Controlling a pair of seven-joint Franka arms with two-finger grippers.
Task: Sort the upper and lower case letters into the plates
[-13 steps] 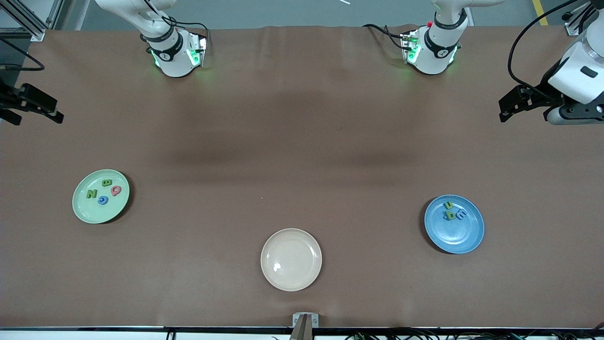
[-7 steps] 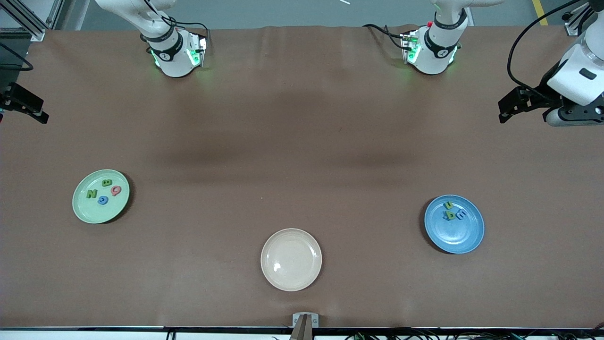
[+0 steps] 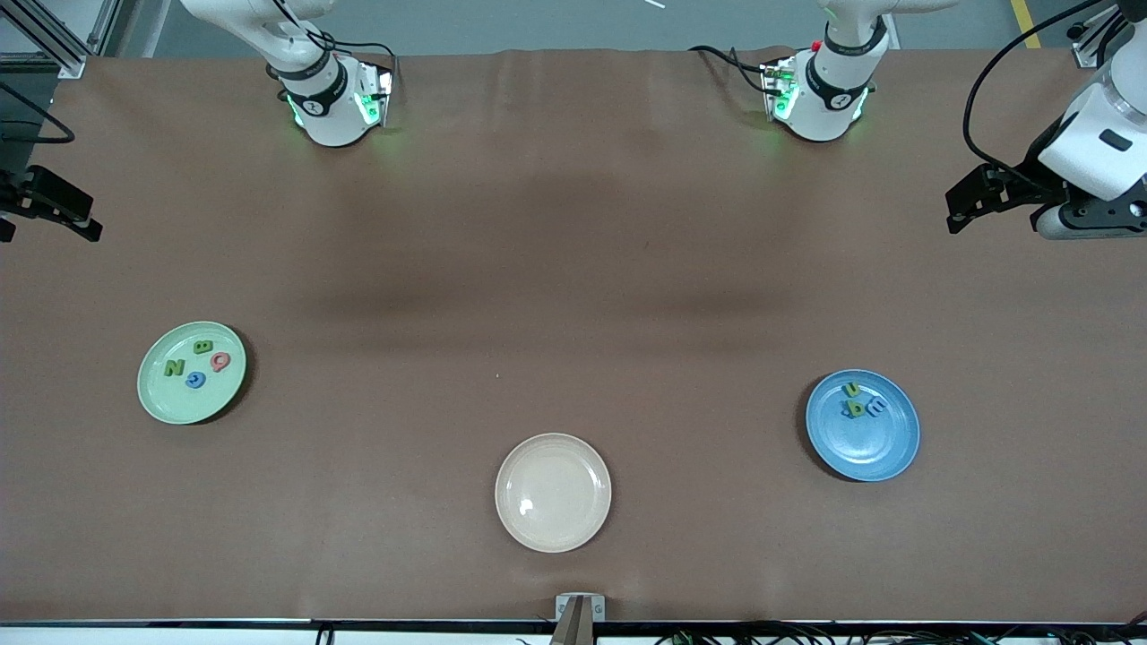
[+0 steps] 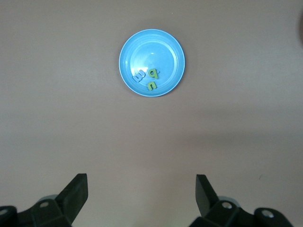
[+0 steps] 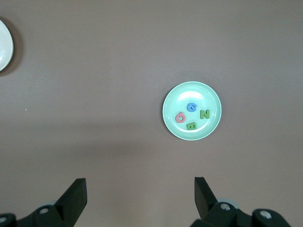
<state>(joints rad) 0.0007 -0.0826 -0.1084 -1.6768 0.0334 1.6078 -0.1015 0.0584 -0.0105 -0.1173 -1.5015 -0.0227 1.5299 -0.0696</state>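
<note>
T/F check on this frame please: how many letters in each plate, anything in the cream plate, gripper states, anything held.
1. The green plate holds four letters. True.
2. The blue plate is empty. False: three letters lie in it.
3. The cream plate holds nothing. True.
4. The left gripper is shut on a letter. False: it is open, holds nothing, and is up over the table at the left arm's end.
5. The right gripper is open and holds nothing. True.
</note>
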